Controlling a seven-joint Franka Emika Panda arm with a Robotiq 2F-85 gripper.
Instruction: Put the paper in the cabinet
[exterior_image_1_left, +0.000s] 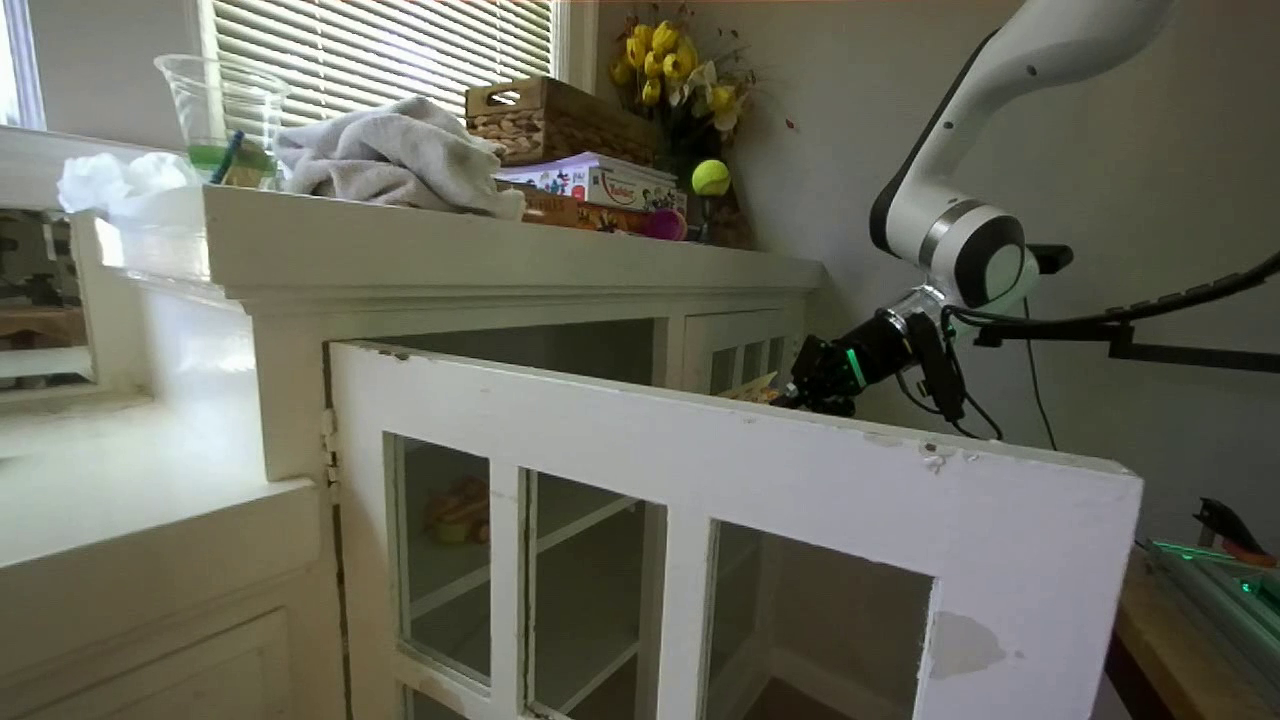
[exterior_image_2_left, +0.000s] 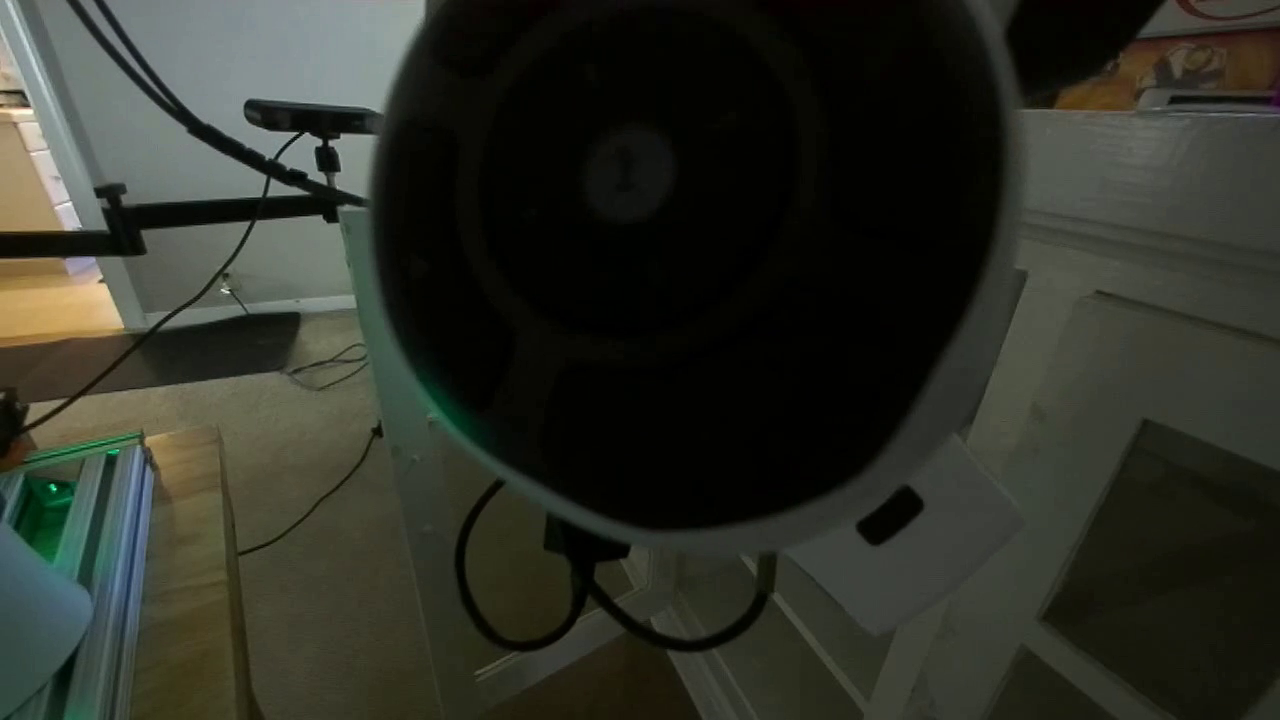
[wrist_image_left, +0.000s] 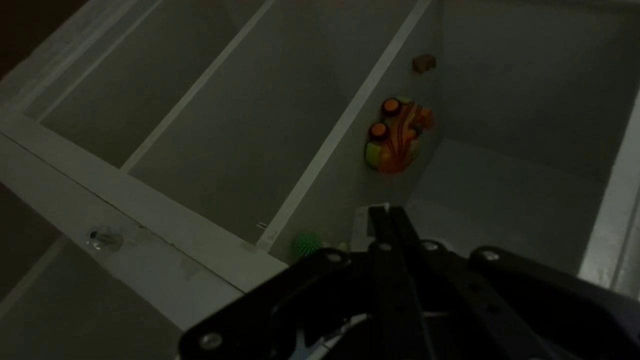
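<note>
- We see the paper (exterior_image_2_left: 955, 560) at the tip of the gripper (wrist_image_left: 388, 212), which is clenched on it in front of the cabinet (exterior_image_1_left: 520, 250): pale, flat, square-cornered, with a dark rounded patch.
- Above and left of the gripper in an exterior view, a box (exterior_image_1_left: 615, 187) bears red lettering too small for us to read.
- Inside the cabinet, we find an orange wheeled toy (wrist_image_left: 399, 142) ahead of the gripper and a spiky green ball (wrist_image_left: 306, 243) left of its tip.
- Farther up-left, a clear cup (exterior_image_1_left: 215, 100) holds green contents (exterior_image_1_left: 207, 156).
</note>
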